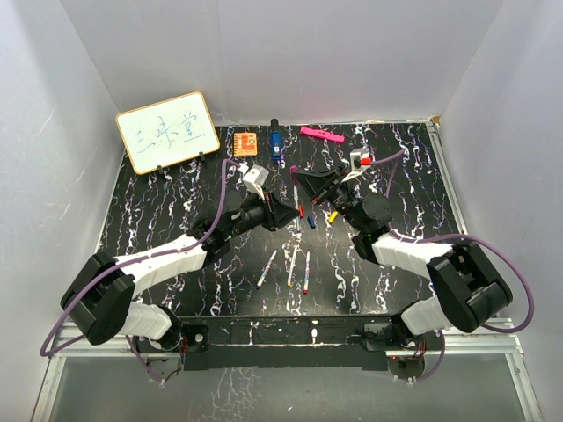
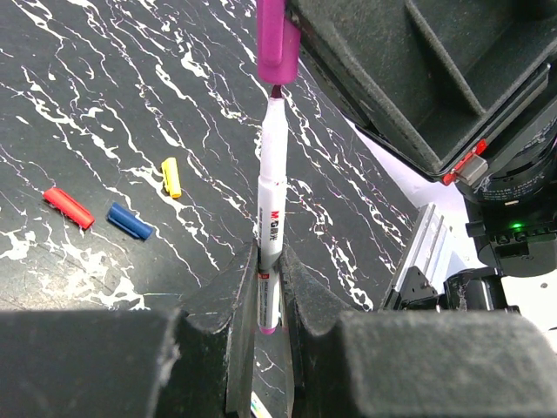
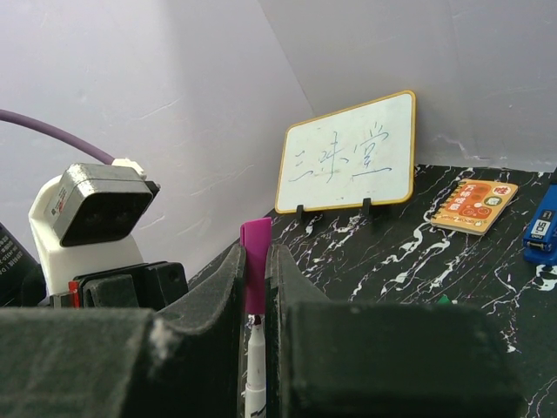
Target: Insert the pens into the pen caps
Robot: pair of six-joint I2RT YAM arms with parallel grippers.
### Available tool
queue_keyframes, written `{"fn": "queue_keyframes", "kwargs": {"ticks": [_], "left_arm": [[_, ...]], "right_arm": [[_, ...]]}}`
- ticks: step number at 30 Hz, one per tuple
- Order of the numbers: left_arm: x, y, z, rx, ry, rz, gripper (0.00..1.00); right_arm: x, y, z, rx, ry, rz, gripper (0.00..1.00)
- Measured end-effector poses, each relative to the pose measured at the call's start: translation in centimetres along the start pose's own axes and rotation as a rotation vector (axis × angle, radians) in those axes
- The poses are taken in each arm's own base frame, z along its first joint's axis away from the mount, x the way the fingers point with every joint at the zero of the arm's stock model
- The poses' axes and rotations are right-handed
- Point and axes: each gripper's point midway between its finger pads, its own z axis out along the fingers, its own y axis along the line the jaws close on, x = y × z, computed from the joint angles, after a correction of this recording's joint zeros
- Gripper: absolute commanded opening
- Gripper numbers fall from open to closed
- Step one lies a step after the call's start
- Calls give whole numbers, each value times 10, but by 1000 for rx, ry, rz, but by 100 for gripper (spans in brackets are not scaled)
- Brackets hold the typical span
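My left gripper (image 2: 270, 261) is shut on a white pen (image 2: 271, 209) with a magenta rear end, its tip pointing away from me. My right gripper (image 3: 259, 252) is shut on the purple pen cap (image 3: 256, 261). The pen's dark tip sits right at the cap's (image 2: 278, 39) open mouth, and the pen (image 3: 255, 374) stands in line below it. From above, both grippers (image 1: 293, 211) (image 1: 310, 183) meet over the mat's middle. Red (image 2: 68, 207), blue (image 2: 130, 220) and yellow (image 2: 171, 177) caps lie loose on the mat. Three more pens (image 1: 292, 266) lie nearer the arm bases.
A small whiteboard (image 1: 167, 132) stands at the back left. An orange square block (image 1: 245, 142), a blue-and-black object (image 1: 276, 143) and a flat pink bar (image 1: 321, 134) lie along the back edge. White walls close in the black marbled mat (image 1: 176, 211).
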Motion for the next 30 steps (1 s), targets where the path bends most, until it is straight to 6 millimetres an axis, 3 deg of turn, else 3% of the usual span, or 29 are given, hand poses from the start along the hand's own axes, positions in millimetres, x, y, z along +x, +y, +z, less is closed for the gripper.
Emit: {"fn": "queue_keyframes", "kwargs": {"ticks": [15,30], "left_arm": [[-4,-1,1,-1,-9,5,0],[-27,-3,4,-22,-69,13,0]], "right_arm": [[3,0,-1,-3,14,2,0],[8,6,-3,-34,48,-9,0]]}}
